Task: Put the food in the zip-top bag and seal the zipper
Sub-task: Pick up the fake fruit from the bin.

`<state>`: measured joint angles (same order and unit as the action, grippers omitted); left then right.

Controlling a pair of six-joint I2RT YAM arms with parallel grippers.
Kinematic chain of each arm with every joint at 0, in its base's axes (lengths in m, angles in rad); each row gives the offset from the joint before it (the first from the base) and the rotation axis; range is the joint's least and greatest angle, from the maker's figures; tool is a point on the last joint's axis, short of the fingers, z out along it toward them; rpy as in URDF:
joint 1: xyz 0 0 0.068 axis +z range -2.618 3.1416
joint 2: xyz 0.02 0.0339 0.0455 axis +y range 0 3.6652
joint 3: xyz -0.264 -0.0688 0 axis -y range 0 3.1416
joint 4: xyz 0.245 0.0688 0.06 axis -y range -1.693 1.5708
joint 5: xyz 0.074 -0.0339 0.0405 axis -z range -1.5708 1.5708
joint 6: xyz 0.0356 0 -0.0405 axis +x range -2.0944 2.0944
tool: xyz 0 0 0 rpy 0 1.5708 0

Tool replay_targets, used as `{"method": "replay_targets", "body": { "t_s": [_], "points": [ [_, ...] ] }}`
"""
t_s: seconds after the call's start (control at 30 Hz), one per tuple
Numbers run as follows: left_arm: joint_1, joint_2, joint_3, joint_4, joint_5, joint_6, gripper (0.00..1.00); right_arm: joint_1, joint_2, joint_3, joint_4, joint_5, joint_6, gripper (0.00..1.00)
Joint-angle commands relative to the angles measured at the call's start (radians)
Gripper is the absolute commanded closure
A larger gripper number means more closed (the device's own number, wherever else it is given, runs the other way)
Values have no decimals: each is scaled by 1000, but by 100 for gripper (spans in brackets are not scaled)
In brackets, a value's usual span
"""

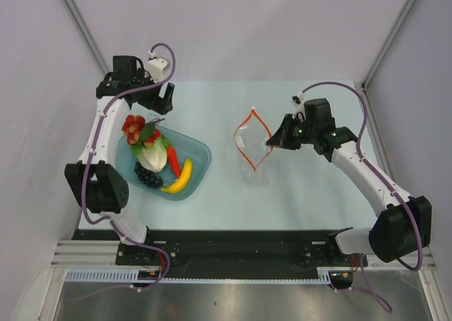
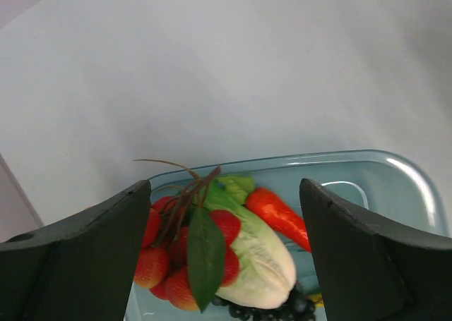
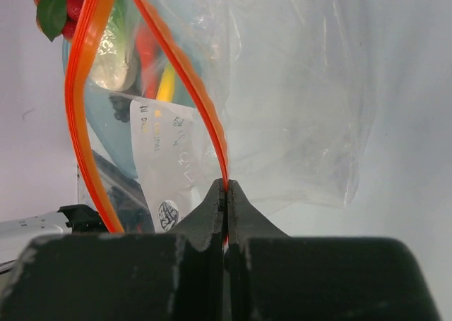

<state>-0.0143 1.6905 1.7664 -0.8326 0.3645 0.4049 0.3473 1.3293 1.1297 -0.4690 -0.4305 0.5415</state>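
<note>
The food lies in a teal bowl (image 1: 201,155): a red berry cluster (image 1: 134,127) at the far corner, a cabbage (image 1: 152,152), dark grapes (image 1: 148,176), a pepper (image 1: 173,160) and a banana (image 1: 181,178). My left gripper (image 1: 145,102) hangs open just beyond the berries. In the left wrist view its open fingers (image 2: 224,187) frame the berry cluster (image 2: 152,264), cabbage (image 2: 265,264) and pepper (image 2: 279,212), touching none. The clear zip-top bag (image 1: 253,148) stands mid-table with its mouth gaping. My right gripper (image 1: 272,141) (image 3: 227,187) is shut on the orange zipper (image 3: 183,74) at the mouth's right side.
The bowl's rim (image 2: 395,187) runs under the left fingers. The pale table (image 1: 311,187) ends at grey walls at the back and sides. A white label shows through the bag (image 3: 296,88).
</note>
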Motion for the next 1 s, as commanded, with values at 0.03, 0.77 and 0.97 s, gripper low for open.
{"method": "replay_targets", "body": {
  "t_s": [0.03, 0.77, 0.97],
  "points": [
    [-3, 86, 24, 18, -177, 173, 10, 15, 21, 59, 24, 42, -18, 100],
    [-24, 181, -62, -55, -349, 307, 71, 22, 102, 150, -23, 41, -97, 100],
    [-49, 88, -45, -144, -265, 282, 100, 24, 87, 145, -22, 44, -110, 100]
  ]
}}
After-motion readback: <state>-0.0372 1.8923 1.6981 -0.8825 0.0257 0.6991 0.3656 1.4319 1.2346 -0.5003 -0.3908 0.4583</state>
